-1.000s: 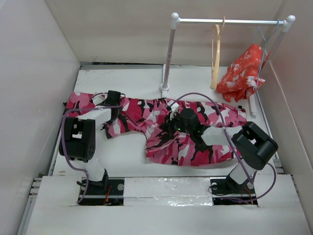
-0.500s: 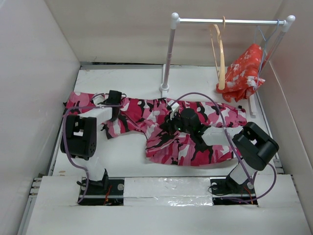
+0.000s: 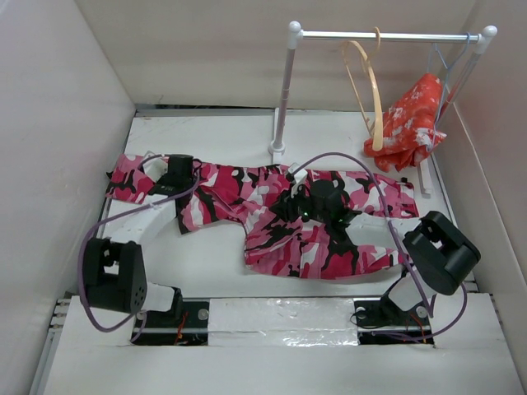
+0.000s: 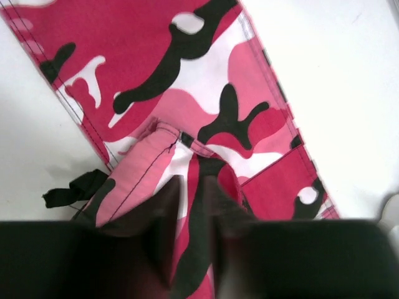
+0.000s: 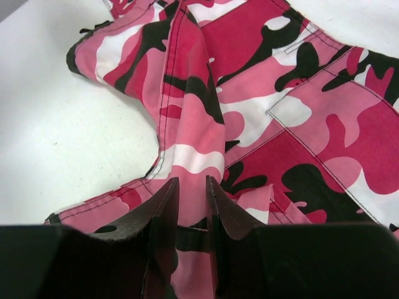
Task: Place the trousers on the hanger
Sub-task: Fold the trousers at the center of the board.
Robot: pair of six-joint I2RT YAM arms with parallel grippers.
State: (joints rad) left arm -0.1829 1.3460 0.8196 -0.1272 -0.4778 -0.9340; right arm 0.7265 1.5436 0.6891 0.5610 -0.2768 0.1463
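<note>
1. The trousers (image 3: pixel 247 197) lay spread across the table (image 3: pixel 218 271), as a second before.
2. The hanger (image 3: pixel 372 90) had swung on the rail (image 3: pixel 395 36).
3. My left jaws, shifted leftward, had parted slightly above a trouser fold.
4. My right jaws had parted slightly astride another fold; I couldn't tell whether they gripped.

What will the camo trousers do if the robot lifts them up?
Probably flop and dangle: the trousers lie wrinkled and folded on the table. They likely grip easily, not slippery: a soft fold sits below the left gripper.
</note>
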